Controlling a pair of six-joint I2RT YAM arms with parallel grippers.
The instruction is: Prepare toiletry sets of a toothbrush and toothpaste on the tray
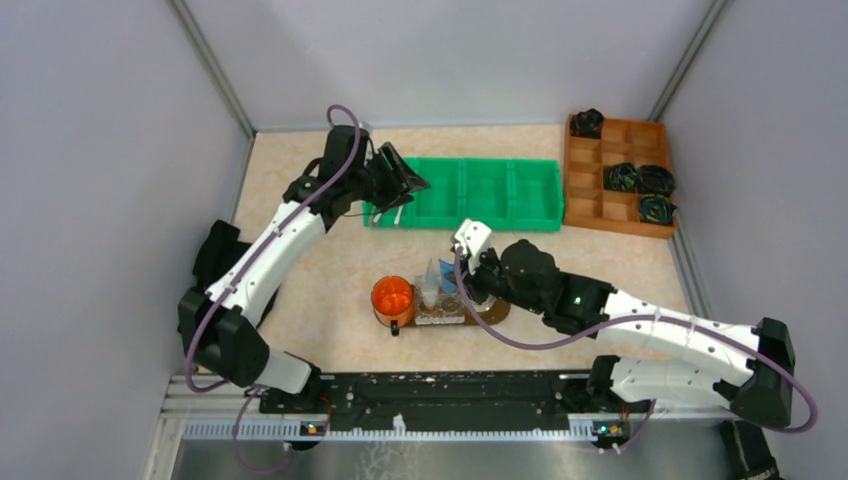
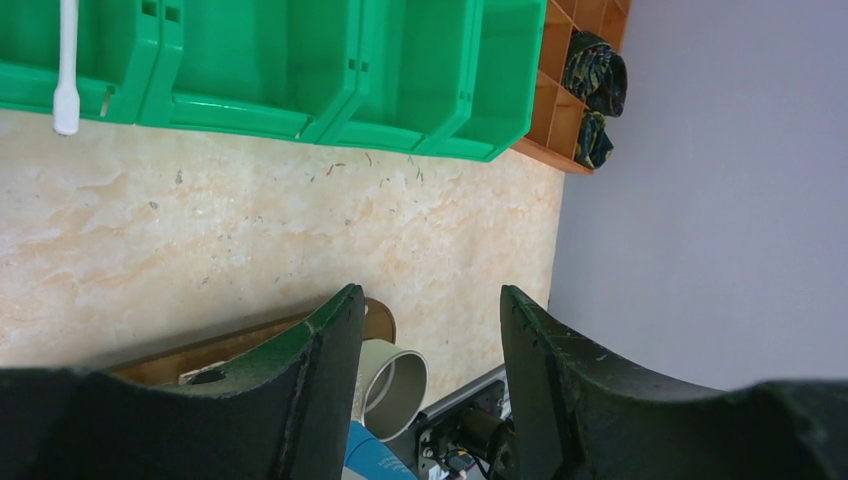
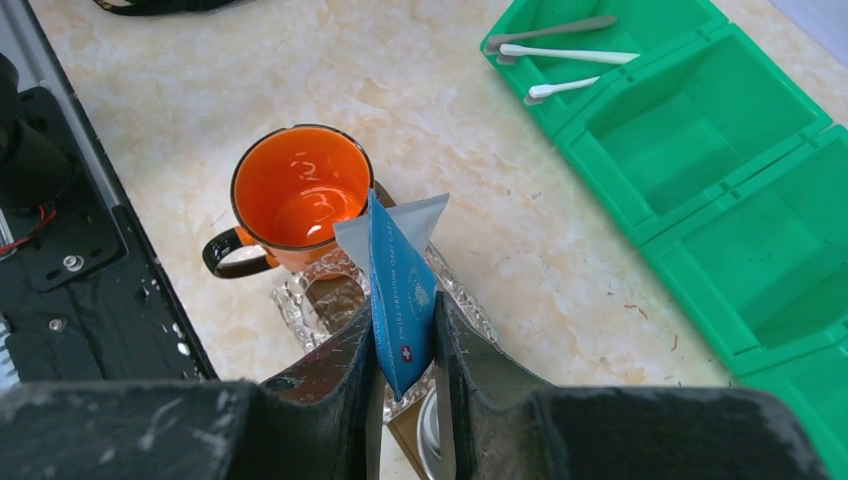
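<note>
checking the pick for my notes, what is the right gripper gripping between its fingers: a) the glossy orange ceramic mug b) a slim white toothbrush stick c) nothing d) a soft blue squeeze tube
d, since the right wrist view shows the right gripper shut on the soft blue squeeze tube, close to the glossy orange ceramic mug but not touching it.

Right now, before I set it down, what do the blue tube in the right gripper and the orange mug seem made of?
Blue tube: probably soft plastic laminate, satin finish; its end is pressed flat and flared, with printed lettering. Orange mug: likely glazed ceramic; glossy highlights inside, dark rim and handle.
</note>
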